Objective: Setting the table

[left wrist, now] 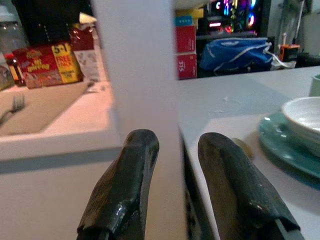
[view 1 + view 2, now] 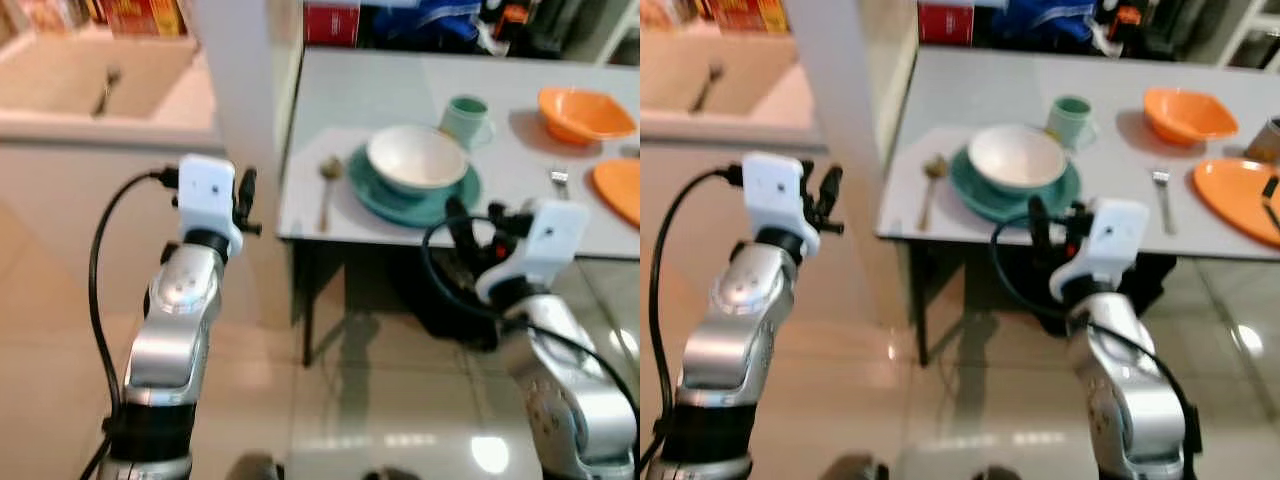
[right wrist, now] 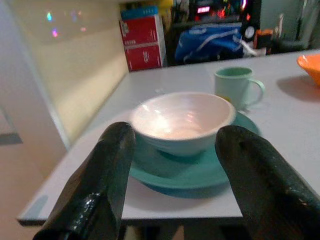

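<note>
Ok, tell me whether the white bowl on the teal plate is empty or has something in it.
Empty, as far as shows: the white bowl sits upright on the teal plate, and its visible inside is bare and glossy.

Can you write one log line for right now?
left end effector: open, empty | right end effector: open, facing white round bowl on teal round plate

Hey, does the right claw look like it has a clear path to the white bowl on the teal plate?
Probably yes. The right claw hangs open at the table's near edge, pointed at the white bowl on the teal plate, with nothing between them.
</note>
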Robot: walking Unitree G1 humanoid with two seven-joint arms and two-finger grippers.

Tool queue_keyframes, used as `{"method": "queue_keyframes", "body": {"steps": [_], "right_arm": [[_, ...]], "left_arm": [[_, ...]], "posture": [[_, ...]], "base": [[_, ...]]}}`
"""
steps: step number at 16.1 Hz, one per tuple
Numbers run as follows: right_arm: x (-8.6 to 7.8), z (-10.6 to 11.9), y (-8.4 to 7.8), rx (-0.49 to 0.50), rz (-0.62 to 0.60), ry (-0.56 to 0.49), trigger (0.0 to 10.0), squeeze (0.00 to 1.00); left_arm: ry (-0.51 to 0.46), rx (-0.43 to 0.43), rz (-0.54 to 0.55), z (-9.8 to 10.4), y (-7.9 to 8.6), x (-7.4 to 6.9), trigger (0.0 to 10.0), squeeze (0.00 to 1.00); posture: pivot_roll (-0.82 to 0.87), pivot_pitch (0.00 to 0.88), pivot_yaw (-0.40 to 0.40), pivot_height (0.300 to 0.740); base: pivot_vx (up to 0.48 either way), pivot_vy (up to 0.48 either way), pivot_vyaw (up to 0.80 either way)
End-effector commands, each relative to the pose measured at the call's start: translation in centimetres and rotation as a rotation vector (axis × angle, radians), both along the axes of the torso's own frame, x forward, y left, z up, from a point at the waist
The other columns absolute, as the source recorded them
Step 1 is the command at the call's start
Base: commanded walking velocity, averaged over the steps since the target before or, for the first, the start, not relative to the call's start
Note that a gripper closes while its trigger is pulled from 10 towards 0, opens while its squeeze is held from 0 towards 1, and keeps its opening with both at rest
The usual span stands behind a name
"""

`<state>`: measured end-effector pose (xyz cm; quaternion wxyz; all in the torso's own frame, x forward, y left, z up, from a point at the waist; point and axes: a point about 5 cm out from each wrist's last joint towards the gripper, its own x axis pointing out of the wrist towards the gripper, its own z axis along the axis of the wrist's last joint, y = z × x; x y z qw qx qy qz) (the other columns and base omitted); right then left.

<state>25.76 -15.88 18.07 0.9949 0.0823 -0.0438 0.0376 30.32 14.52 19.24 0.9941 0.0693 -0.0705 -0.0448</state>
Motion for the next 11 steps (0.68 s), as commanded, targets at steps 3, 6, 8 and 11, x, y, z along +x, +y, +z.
{"method": "queue_keyframes", "body": {"steps": [3,6,8,11], "right_arm": [[0.3,-0.2,0.7,-0.003,0.021,-0.003,10.0,0.00],[0.7,-0.2,1.0,-0.007,0.032,-0.012,10.0,0.00],[1.0,0.0,1.4,-0.018,0.054,-0.031,10.0,0.00],[1.2,0.5,2.1,-0.017,0.093,-0.059,10.0,0.00]], "left_arm": [[0.048,0.001,0.014,-0.3,0.4,-0.3,10.0,0.00],[0.052,-0.031,0.011,0.2,0.8,-0.4,10.0,1.00],[0.041,-0.018,0.022,0.6,1.2,-0.3,10.0,1.00],[0.030,-0.025,0.033,1.1,1.5,-0.2,10.0,1.00]], "posture": [[0.06,0.042,-0.028,0.740],[0.06,0.044,-0.033,0.740],[0.07,0.050,-0.035,0.740],[0.07,0.050,-0.038,0.740]], "base": [[0.000,0.480,-0.80],[0.000,0.480,-0.80],[0.000,0.480,-0.36],[0.000,0.480,0.00]]}}
